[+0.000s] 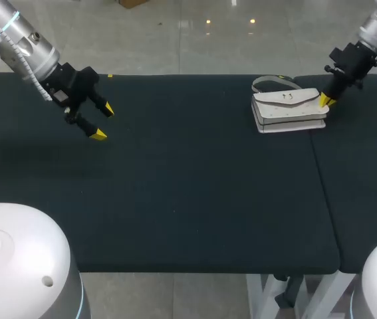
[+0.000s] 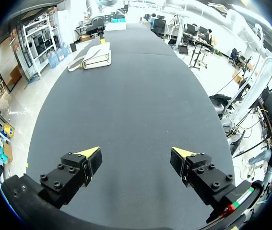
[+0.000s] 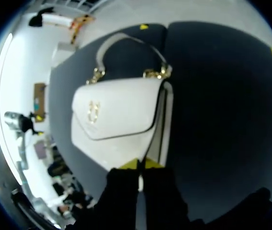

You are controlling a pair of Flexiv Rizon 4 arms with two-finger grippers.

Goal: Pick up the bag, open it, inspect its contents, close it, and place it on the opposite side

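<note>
Surface: long table covered in matte black cloth (image 1: 195, 199), flat and without folds.

Task object: white smooth-leather flap handbag (image 1: 288, 111) lying flat on the cloth. The body is rectangular. The front flap faces up and tapers to a blunt point that carries a small gold clasp (image 3: 93, 111). The side shows stacked gusset layers. A pale curved carry handle (image 1: 271, 81) lies on the cloth beside the bag's top edge and is joined to the bag by gold metal rings (image 3: 156, 73).

Right gripper (image 1: 324, 101): at the end of the bag opposite the left arm, tips down on its edge. In the right wrist view the two yellow tips are drawn almost together, with only a thin pale sliver of the bag's edge between them. It therefore reads as a narrow pinch on the bag's side edge. The rest of the bag extends ahead of the fingers, flap and handle in full view.

Left gripper (image 1: 102, 121): well apart from the bag, toward the other end of the table, above bare cloth. The black fingers with yellow wedge tips are spread wide. Nothing is between them and nothing is touched. From the left wrist the bag sits far ahead, beyond the gap between the fingers.
</note>
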